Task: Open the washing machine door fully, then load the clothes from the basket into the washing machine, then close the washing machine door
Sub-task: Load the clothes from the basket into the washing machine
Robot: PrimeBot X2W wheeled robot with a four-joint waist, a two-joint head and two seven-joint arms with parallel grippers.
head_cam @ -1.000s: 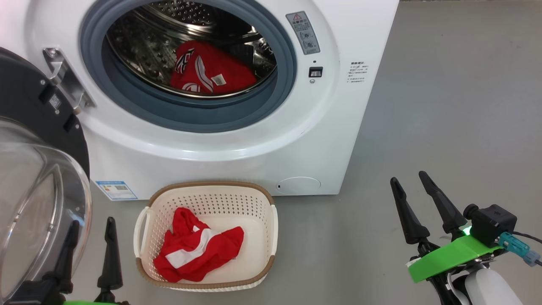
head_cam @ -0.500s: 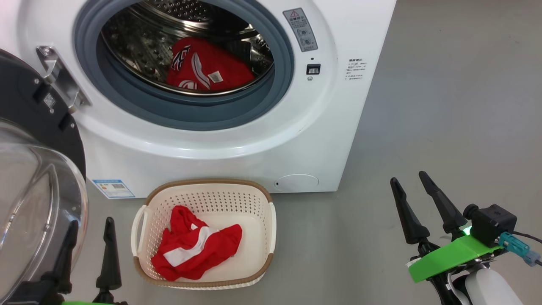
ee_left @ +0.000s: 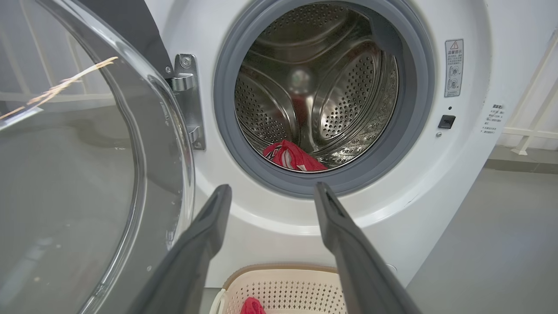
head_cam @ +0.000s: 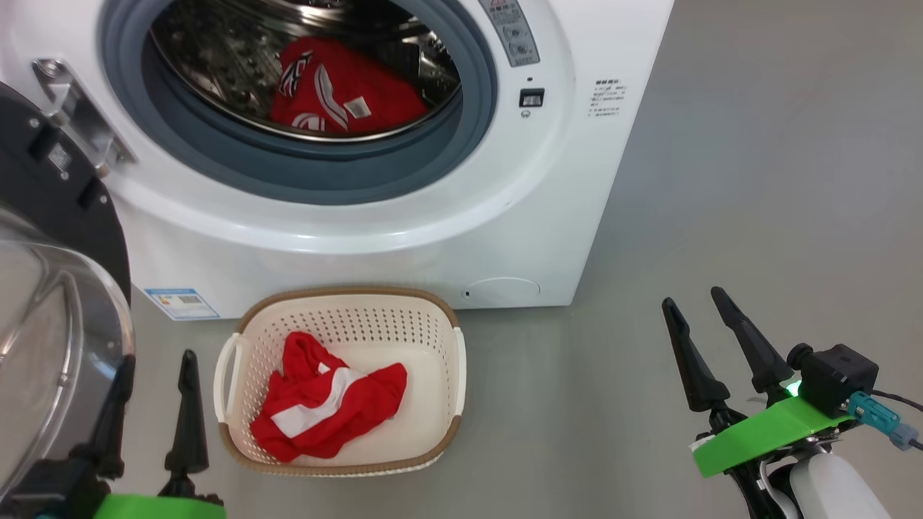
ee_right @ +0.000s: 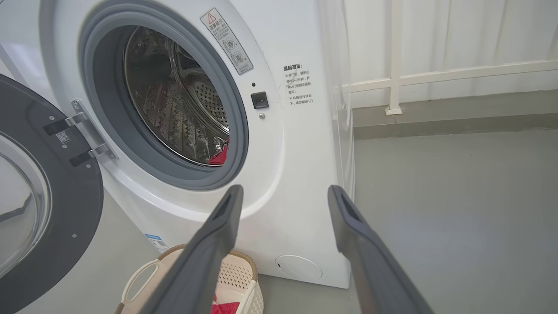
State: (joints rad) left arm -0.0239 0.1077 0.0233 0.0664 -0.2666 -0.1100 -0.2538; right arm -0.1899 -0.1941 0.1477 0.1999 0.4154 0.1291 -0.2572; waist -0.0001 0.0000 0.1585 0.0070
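Observation:
The white washing machine (head_cam: 433, 231) stands with its black door (head_cam: 43, 288) swung open to the left, glass bowl facing me. One red garment (head_cam: 339, 90) lies in the steel drum (ee_left: 314, 87). In front of the machine sits the cream basket (head_cam: 440, 425) holding another red garment with white stripes (head_cam: 324, 404). My left gripper (head_cam: 159, 360) is open beside the basket's left handle, close to the door glass. My right gripper (head_cam: 696, 303) is open over bare floor to the right of the machine. Both hold nothing.
Grey floor (head_cam: 757, 180) stretches to the right of the machine. A white railing (ee_right: 436, 74) runs along the wall behind it. The open door (ee_right: 39, 196) takes up the space left of the basket.
The head view has tilted down and shifted, so the machine and basket sit higher and further left in it. Both grippers stay open and are moving.

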